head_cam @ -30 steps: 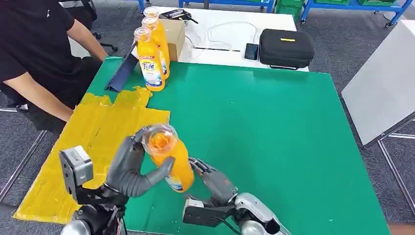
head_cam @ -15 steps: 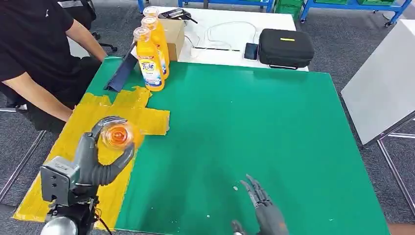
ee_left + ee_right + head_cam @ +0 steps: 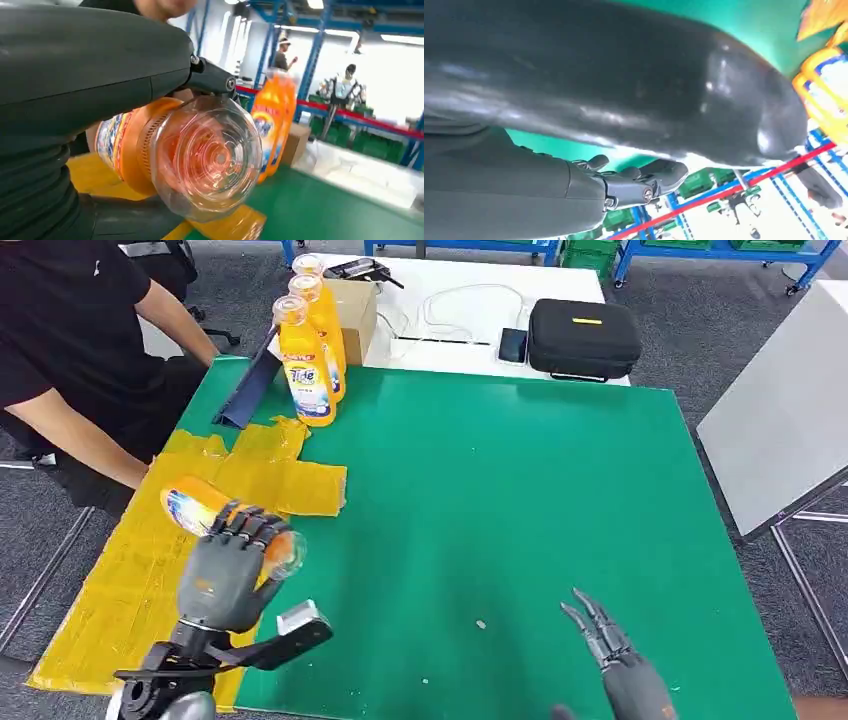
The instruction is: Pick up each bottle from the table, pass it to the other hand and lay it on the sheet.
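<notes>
My left hand [image 3: 228, 565] grips an orange detergent bottle [image 3: 195, 506] lying on its side high above the yellow sheet [image 3: 130, 570], clear cap toward the green table. The left wrist view shows the same bottle [image 3: 195, 150] cap-on, with my fingers [image 3: 90, 65] wrapped around its body. My right hand [image 3: 612, 655] hovers over the near right part of the green table, fingers spread and holding nothing. My right hand [image 3: 614, 185] also holds nothing in its own wrist view. Three more orange bottles [image 3: 305, 365] stand upright at the table's far left corner, past the sheet.
A person in black sits at the far left, forearm [image 3: 85, 435] beside the sheet. A dark tablet [image 3: 245, 390] leans by the standing bottles. Behind the green table [image 3: 520, 500] a white table holds a cardboard box [image 3: 357, 310], a phone and a black case [image 3: 585, 337].
My left hand has brought the bottle down and a little to the left, over the yellow sheet, and tipped it from upright to lying. My right hand drew back to the right.
</notes>
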Available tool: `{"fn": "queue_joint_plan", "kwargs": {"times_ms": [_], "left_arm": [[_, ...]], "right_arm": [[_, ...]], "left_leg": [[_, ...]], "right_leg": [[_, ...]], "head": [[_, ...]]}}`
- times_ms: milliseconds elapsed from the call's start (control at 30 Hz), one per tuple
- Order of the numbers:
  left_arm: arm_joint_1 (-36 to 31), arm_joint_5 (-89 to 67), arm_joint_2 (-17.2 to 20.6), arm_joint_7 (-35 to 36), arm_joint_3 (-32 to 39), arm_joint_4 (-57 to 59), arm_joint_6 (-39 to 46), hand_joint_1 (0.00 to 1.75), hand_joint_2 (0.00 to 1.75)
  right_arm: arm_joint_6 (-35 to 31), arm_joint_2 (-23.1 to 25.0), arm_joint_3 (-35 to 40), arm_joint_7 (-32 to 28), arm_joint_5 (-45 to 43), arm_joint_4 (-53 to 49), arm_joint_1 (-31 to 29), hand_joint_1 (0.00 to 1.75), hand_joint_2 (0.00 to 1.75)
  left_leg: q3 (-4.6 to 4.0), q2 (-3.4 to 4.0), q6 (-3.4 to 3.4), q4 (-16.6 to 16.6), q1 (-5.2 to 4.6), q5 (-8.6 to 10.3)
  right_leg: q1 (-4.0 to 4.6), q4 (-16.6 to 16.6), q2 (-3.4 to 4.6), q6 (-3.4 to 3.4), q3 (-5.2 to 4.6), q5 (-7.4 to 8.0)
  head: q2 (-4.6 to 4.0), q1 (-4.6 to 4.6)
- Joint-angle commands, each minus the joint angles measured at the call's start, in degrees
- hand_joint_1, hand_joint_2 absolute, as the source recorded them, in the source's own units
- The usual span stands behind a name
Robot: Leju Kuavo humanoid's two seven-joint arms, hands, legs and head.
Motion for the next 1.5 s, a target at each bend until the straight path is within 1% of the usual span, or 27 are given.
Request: {"fn": "queue_joint_plan", "kwargs": {"times_ms": [33,100,233,333,433,533,567,700,767,800,833,867,900,933,1033,1067,1100,1133,1167,1200,1233,1267,1367,1400,1433,1467,1500], "left_arm": [[-4.58,-5.93,9.36,1.69,-9.7,13.4,-2.7,1.75,1.75],[-5.41,-5.95,10.65,1.5,-11.19,18.56,-2.18,1.75,1.75],[-7.65,-6.28,12.81,2.3,-14.36,23.61,-6.48,1.75,1.75],[-8.59,-6.08,12.76,2.76,-15.11,25.25,-8.57,1.75,1.75],[-8.59,-6.08,12.76,2.76,-15.11,25.25,-8.57,1.75,1.75],[-9.09,-6.12,13.22,4.22,-15.85,27.35,-11.15,1.75,1.75],[-9.21,-6.16,13.28,4.39,-15.93,28.3,-11.41,1.75,1.75],[-9.9,-6.13,12.93,6.23,-15.88,31.69,-12.94,1.75,1.75],[-10.35,-6.62,12.51,7.1,-15.87,32.43,-13.01,1.75,1.75],[-10.48,-6.62,12.4,7.1,-15.88,32.39,-13.01,1.75,1.75],[-10.6,-6.63,12.27,7.14,-15.91,32.45,-13.03,0.66,1.75],[-10.44,-6.38,11.7,7.67,-15.26,32.45,-12.69,0.0,1.75],[-10.03,-6.23,11.46,7.47,-14.84,31.78,-11.89,0.0,0.0],[-9.48,-6.38,11.6,6.86,-14.71,30.75,-9.39,0.0,0.0],[-9.17,-6.36,11.69,6.84,-14.65,30.3,-9.39,0.0,0.0],[-8.75,-7.46,11.81,7.19,-14.61,29.51,-7.73,0.0,0.0],[-8.09,-6.38,11.16,6.36,-13.55,28.61,-7.22,0.0,0.0],[-7.38,-4.89,10.54,5.75,-12.52,27.18,-6.32,0.0,0.0],[-6.16,-2.1,9.28,4.92,-10.81,25.07,-5.38,0.0,0.0],[-4.25,3.57,7.71,3.19,-8.49,20.96,-4.35,0.0,0.0],[-2.49,8.71,6.12,1.78,-6.76,17.16,-3.74,0.0,0.0],[-0.47,15.89,4.25,0.51,-4.61,11.73,-4.79,0.0,0.0],[2.7,32.1,-0.83,-0.86,0.44,0.25,-8.01,0.0,0.0],[3.89,42.56,-2.94,-0.48,2.86,-3.51,-11.35,0.0,0.0],[4.82,50.14,-4.16,-1.73,4.56,-6.36,-12.49,0.0,0.0],[5.91,54.31,-4.73,-2.25,5.81,-8.4,-13.17,0.0,0.0],[7.39,60.07,-4.74,-5.34,6.95,-10.37,-14.47,0.0,0.0]], "right_arm": [[4.6,7.32,-10.07,-2.46,-0.31,-0.13,-0.58,0.0,0.0],[6.3,8.23,-10.67,-4.05,-0.4,0.51,-2.38,0.0,0.0],[9.82,9.11,-10.28,-3.21,0.08,1.79,-5.91,0.0,0.0],[11.13,9.17,-9.49,-2.75,-0.22,2.25,-7.63,0.0,0.0],[11.13,9.17,-9.49,-2.75,-0.22,2.25,-7.63,0.0,0.0],[11.4,8.94,-8.82,-2.71,-0.16,2.87,-8.05,0.0,0.0],[11.46,8.92,-8.63,-2.71,-0.14,3.14,-8.27,0.0,0.0],[11.69,8.65,-7.73,-2.68,-0.04,4.53,-9.14,0.0,0.0],[11.76,8.54,-7.44,-2.66,0.06,4.89,-9.3,0.0,0.0],[11.76,8.55,-7.42,-2.66,0.06,4.92,-9.29,0.0,0.0],[11.75,8.57,-7.35,-2.66,0.06,5.03,-9.32,0.0,0.0],[11.58,8.49,-7.27,-2.66,0.06,5.02,-9.29,0.0,0.0],[11.32,8.5,-7.29,-2.65,0.08,5.0,-9.05,0.0,0.0],[11.1,8.52,-7.28,-2.65,0.09,5.01,-8.69,0.0,0.0],[11.04,8.48,-7.34,-2.65,0.05,4.94,-8.43,0.0,0.0],[10.92,8.57,-7.39,-2.63,-0.02,4.91,-8.24,0.0,0.0],[10.73,8.65,-7.38,-2.67,0.19,4.92,-8.02,0.0,0.0],[10.55,8.78,-7.44,-2.65,0.36,4.93,-7.78,0.0,0.0],[10.21,9.09,-7.64,-2.63,0.47,4.81,-7.3,0.0,0.0],[9.69,9.53,-7.94,-2.6,0.61,4.43,-6.32,0.0,0.0],[9.13,10.16,-8.29,-2.57,0.72,3.92,-5.35,0.0,0.0],[8.44,10.84,-8.51,-2.63,1.13,3.16,-4.07,0.0,0.0],[7.41,13.68,-8.62,-3.4,0.41,0.93,-1.99,0.0,0.0],[7.26,15.42,-8.4,-4.3,-2.01,-0.46,-0.82,0.0,0.0],[5.98,16.77,-7.94,-6.73,-4.29,-2.1,0.05,0.0,0.0],[4.63,17.86,-7.43,-8.73,-5.37,-3.58,1.26,0.0,0.0],[2.15,19.17,-6.51,-12.74,-8.07,-5.69,2.84,0.0,0.0]], "left_leg": [[0.16,0.1,-0.09,-0.11,-0.01,0.04],[0.37,0.18,-0.1,-0.23,-0.05,0.06],[0.38,0.36,-0.13,-0.21,-0.02,0.04],[0.29,0.3,-0.09,-0.16,-0.02,0.06],[0.24,0.26,-0.09,-0.11,0.02,0.04],[0.21,0.2,-0.06,-0.1,0.0,0.04],[0.38,0.47,-0.15,-0.15,0.0,0.0],[0.59,0.76,-0.22,-0.26,-0.01,-0.02],[0.26,0.3,-0.07,-0.12,0.02,0.02],[0.34,0.33,-0.1,-0.16,-0.01,0.04],[0.31,0.27,-0.08,-0.14,-0.01,0.05],[0.36,0.36,-0.11,-0.17,-0.01,0.05],[0.42,0.46,-0.14,-0.18,-0.01,0.05],[0.41,0.33,-0.09,-0.15,-0.01,0.04],[0.53,0.31,-0.09,-0.14,-0.01,0.04],[0.54,0.29,-0.08,-0.14,-0.02,0.04],[0.52,0.42,-0.1,-0.14,0.01,0.05],[0.52,0.25,-0.06,-0.11,-0.01,0.02],[0.56,0.39,-0.08,-0.15,-0.01,0.02],[0.54,0.24,-0.05,-0.09,-0.01,0.0],[0.56,0.43,-0.08,-0.12,0.0,0.0],[0.48,0.28,-0.05,-0.04,0.0,-0.03],[0.38,0.35,-0.05,0.08,0.02,-0.12],[0.24,0.23,-0.05,0.13,0.03,-0.11],[0.1,0.11,-0.03,0.12,0.03,-0.05],[0.08,0.22,-0.06,0.16,0.03,-0.1],[0.06,0.18,-0.05,0.12,0.01,-0.07]], "right_leg": [[0.02,-0.08,-0.25,-0.07,0.21,-0.02],[0.0,-0.17,-0.26,-0.08,0.38,-0.01],[0.03,-0.16,-0.16,-0.1,0.4,0.02],[0.02,-0.11,-0.1,-0.07,0.3,0.04],[0.05,-0.1,-0.12,-0.07,0.28,0.02],[0.03,-0.07,-0.12,-0.06,0.26,0.01],[0.07,-0.13,-0.26,-0.14,0.44,-0.03],[0.09,-0.24,-0.24,-0.19,0.63,-0.03],[0.05,-0.11,-0.05,-0.07,0.32,0.02],[0.04,-0.12,-0.17,-0.09,0.42,0.01],[0.03,-0.11,-0.14,-0.08,0.36,0.03],[0.05,-0.15,-0.15,-0.1,0.44,0.04],[0.06,-0.16,-0.15,-0.12,0.49,0.04],[0.03,-0.11,-0.06,-0.08,0.46,0.05],[0.04,-0.09,-0.06,-0.07,0.57,0.05],[0.03,-0.08,-0.06,-0.07,0.58,0.04],[0.06,-0.1,-0.06,-0.09,0.54,0.07],[0.04,-0.06,-0.04,-0.05,0.54,0.03],[0.05,-0.1,-0.04,-0.07,0.59,0.04],[0.03,-0.05,-0.04,-0.05,0.59,0.01],[0.06,-0.1,-0.08,-0.07,0.61,0.01],[0.05,-0.01,-0.08,-0.05,0.54,-0.02],[0.08,0.06,-0.17,-0.06,0.47,-0.13],[0.07,0.1,-0.24,-0.05,0.35,-0.14],[0.04,0.12,-0.16,-0.04,0.2,-0.08],[0.06,0.15,-0.15,-0.06,0.18,-0.12],[0.03,0.14,-0.1,-0.06,0.13,-0.09]], "head": [[0.0,0.02],[0.0,0.02],[0.0,0.02],[0.0,0.02],[0.0,0.04],[0.0,0.02],[0.0,0.02],[0.0,0.02],[0.0,0.02],[0.0,0.0],[0.0,0.04],[0.0,0.02],[0.0,0.02],[0.0,0.02],[0.0,0.02],[0.0,0.0],[0.0,0.04],[0.0,0.02],[0.0,0.02],[0.0,0.0],[0.0,0.04],[0.0,0.02],[0.0,0.02],[0.0,0.04],[0.0,0.02],[0.0,0.04],[0.0,0.02]]}}
